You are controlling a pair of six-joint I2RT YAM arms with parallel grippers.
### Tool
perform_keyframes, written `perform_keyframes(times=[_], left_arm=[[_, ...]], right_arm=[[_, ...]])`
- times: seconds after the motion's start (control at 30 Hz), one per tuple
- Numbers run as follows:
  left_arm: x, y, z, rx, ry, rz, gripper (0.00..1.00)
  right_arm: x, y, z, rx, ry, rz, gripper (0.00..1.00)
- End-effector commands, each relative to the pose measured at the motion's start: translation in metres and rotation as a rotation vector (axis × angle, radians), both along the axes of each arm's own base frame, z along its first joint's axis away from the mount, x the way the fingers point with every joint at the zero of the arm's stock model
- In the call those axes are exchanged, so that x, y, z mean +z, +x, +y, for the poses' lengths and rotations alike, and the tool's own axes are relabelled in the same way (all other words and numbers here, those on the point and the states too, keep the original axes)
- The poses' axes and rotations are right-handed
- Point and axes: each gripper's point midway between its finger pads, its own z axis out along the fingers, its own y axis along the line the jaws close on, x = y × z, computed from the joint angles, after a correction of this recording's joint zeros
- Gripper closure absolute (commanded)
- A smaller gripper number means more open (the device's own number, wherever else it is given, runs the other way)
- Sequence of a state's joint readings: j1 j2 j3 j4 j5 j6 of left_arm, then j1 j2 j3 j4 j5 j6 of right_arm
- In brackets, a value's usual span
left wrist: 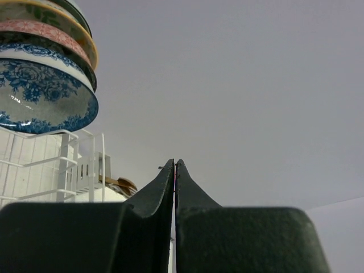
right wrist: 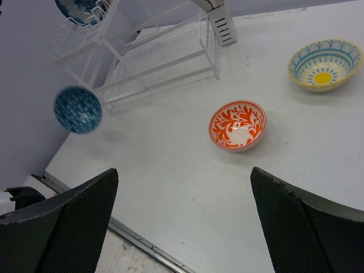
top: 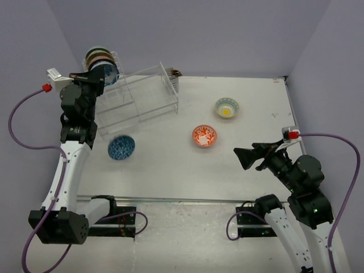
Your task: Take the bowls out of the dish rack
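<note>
Well, three out, more to go. Down on the table (top: 170,176): orange-red bowl (top: 204,135) upright near the middle, yellow-centred bowl (top: 227,107) farther back and to the right, well apart from it. Then dark blue bowl (top: 121,147) over on the left, just on the near side of the dish rack (top: 142,94). Smeared in both the top and right wrist views, so cannot tell whether lying flat or tipped on edge.

Still loaded on the rack's tall far-left tier: a stack of bowls (left wrist: 45,94) packed close together. Blue floral one nearest the left wrist lens, pink-rimmed and yellow-rimmed ones behind, at least four by the look of it. No bowls visible on the lower flat tier.

Right beside that stack, left gripper (left wrist: 174,162), fingers pressed together, pinching nothing. Over the near right of the table, right gripper (right wrist: 183,170), spread wide and empty, well apart from every bowl.

Judging from all that: somewhat under half done, with the remaining work all in that one stack.
</note>
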State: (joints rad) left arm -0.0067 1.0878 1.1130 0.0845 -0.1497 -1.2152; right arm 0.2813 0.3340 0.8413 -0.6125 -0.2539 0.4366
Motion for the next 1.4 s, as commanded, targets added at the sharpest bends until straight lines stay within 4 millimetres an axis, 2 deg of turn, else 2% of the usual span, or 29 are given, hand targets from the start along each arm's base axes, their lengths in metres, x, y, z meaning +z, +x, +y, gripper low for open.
perform_keyframes(times=[0.0,0.13,0.17,0.2,0.3,0.33,0.37,0.4,0.47,0.5,0.53,0.57,0.6,0.63,0.67,0.7,0.73,0.8,0.83,0.87,0.9,1.0,1.23,1.37], left_arm=[[0.005,-0.001,-0.008,-0.053,0.079,-0.014,1.0],[0.006,-0.002,-0.01,-0.066,0.211,0.059,1.0],[0.011,-0.006,-0.014,-0.094,0.279,0.084,0.93],[0.007,-0.005,-0.016,-0.116,0.309,0.111,0.74],[-0.004,-0.02,-0.031,-0.203,0.414,0.152,0.45],[-0.009,-0.024,-0.032,-0.207,0.437,0.172,0.39],[-0.016,-0.035,-0.03,-0.208,0.49,0.201,0.28],[-0.034,-0.043,-0.026,-0.204,0.52,0.265,0.23],[-0.044,-0.056,-0.023,-0.201,0.558,0.281,0.12],[-0.043,-0.07,-0.022,-0.198,0.573,0.265,0.02],[-0.061,-0.076,-0.019,-0.192,0.589,0.306,0.0],[-0.068,-0.083,-0.018,-0.197,0.596,0.319,0.0],[-0.067,-0.096,-0.017,-0.19,0.608,0.303,0.0],[-0.081,-0.103,-0.016,-0.199,0.625,0.341,0.0],[-0.078,-0.115,-0.015,-0.191,0.633,0.328,0.0],[-0.081,-0.121,-0.008,-0.161,0.643,0.343,0.0],[-0.091,-0.127,0.001,-0.124,0.652,0.39,0.0],[-0.094,-0.141,0.014,-0.054,0.655,0.404,0.0],[-0.1,-0.145,0.029,0.027,0.648,0.444,0.0],[-0.108,-0.15,0.035,0.061,0.643,0.465,0.0],[-0.111,-0.154,0.045,0.116,0.638,0.494,0.0],[-0.122,-0.162,0.058,0.186,0.604,0.56,0.0],[-0.134,-0.169,0.077,0.293,0.562,0.65,0.0],[-0.147,-0.171,0.086,0.356,0.511,0.736,0.0]], right_arm=[[0.007,0.005,0.004,0.015,0.01,-0.012,0.01],[0.003,0.008,0.007,0.022,0.007,0.001,0.01],[0.002,0.008,0.007,0.025,0.009,0.004,0.01],[0.001,0.009,0.008,0.027,0.01,0.007,0.01],[-0.004,0.012,0.011,0.034,0.02,0.024,0.01],[-0.004,0.013,0.012,0.041,0.023,0.026,0.01],[-0.006,0.013,0.015,0.058,0.024,0.032,0.01],[-0.008,0.014,0.018,0.069,0.023,0.046,0.01],[-0.01,0.015,0.021,0.086,0.025,0.055,0.01],[-0.012,0.015,0.022,0.093,0.028,0.064,0.01],[-0.014,0.016,0.025,0.104,0.031,0.074,0.01],[-0.015,0.015,0.028,0.128,0.035,0.081,0.01],[-0.016,0.015,0.03,0.135,0.04,0.087,0.01],[-0.018,0.014,0.032,0.144,0.043,0.096,0.01],[-0.019,0.014,0.033,0.152,0.046,0.098,0.01],[-0.018,0.012,0.035,0.169,0.055,0.102,0.01],[-0.019,0.011,0.036,0.173,0.058,0.101,0.01],[-0.019,0.01,0.037,0.183,0.066,0.099,0.01],[-0.02,0.01,0.038,0.186,0.07,0.101,0.01],[-0.02,0.01,0.039,0.187,0.073,0.101,0.01],[-0.021,0.01,0.039,0.192,0.077,0.107,0.01],[-0.018,0.008,0.042,0.208,0.079,0.116,0.01],[-0.008,0.004,0.039,0.199,0.08,0.096,0.01],[-0.01,0.006,0.041,0.204,0.096,0.107,0.01]])
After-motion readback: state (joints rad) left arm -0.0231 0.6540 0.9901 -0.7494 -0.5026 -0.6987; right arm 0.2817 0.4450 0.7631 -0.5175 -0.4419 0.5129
